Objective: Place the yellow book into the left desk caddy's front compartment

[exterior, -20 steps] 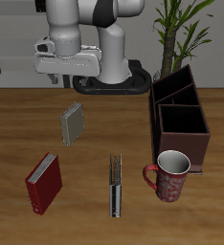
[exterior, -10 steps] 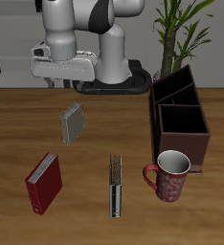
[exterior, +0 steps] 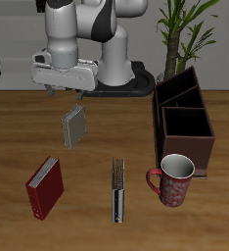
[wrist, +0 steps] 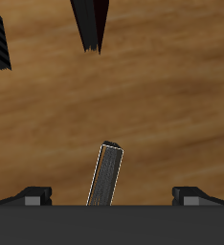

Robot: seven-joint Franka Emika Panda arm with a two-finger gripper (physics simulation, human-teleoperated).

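Beside the left desk caddy (exterior: 183, 120), a red mug (exterior: 173, 180).

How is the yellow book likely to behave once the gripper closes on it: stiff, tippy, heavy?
The yellow book stands on a narrow edge, so a nudge would probably tip it. It looks thin and small, likely light. Its flat cover suggests it stays stiff between the gripper's fingers.

The yellow book (exterior: 75, 125) has a dull greyish-tan cover with white page edges; the left desk caddy (exterior: 184, 124) is dark brown-maroon – the mug (exterior: 173, 181) red and patterned, the larger book (exterior: 45, 186) dark red, the thin book (exterior: 117, 189) dark and striped, the desk (exterior: 19, 127) brown wood grain
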